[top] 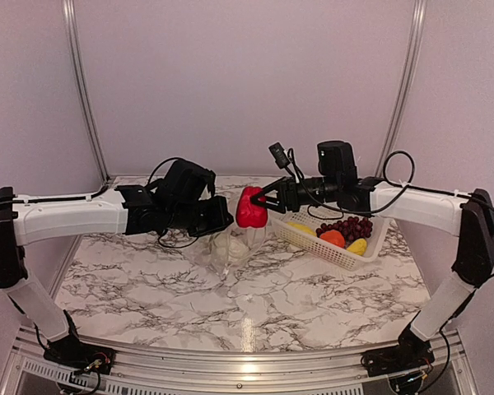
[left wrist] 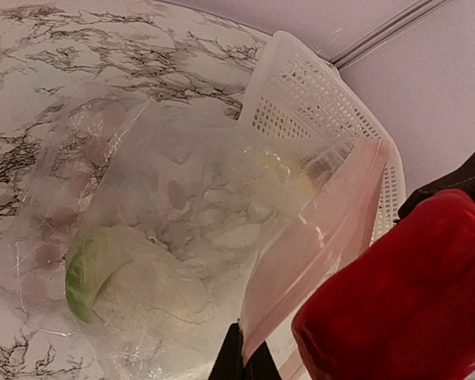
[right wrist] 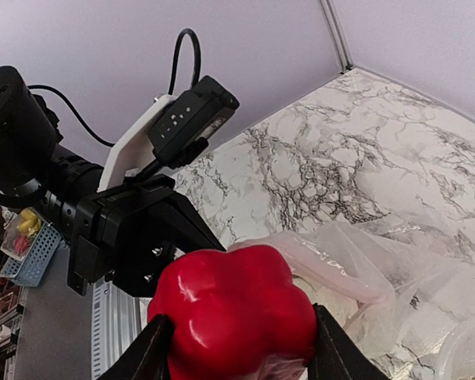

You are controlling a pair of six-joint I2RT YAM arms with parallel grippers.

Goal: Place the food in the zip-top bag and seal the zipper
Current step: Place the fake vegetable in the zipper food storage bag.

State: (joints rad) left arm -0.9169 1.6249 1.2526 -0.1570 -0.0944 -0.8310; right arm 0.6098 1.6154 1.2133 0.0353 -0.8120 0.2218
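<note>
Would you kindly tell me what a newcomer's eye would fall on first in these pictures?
The bright red pepper stands out, gripped in the right hand at mid-table beside the mouth of the clear zip-top bag. The left hand pinches the bag's edge, with a cauliflower already inside. The white basket sits to the right.

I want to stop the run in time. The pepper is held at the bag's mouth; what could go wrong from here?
1. The right fingers hold the pepper beside the pink edge of the bag, not clearly over the opening; released, it might bounce onto the table.
2. The left fingers pinch only that thin edge; a push from the pepper could pull it free.
</note>
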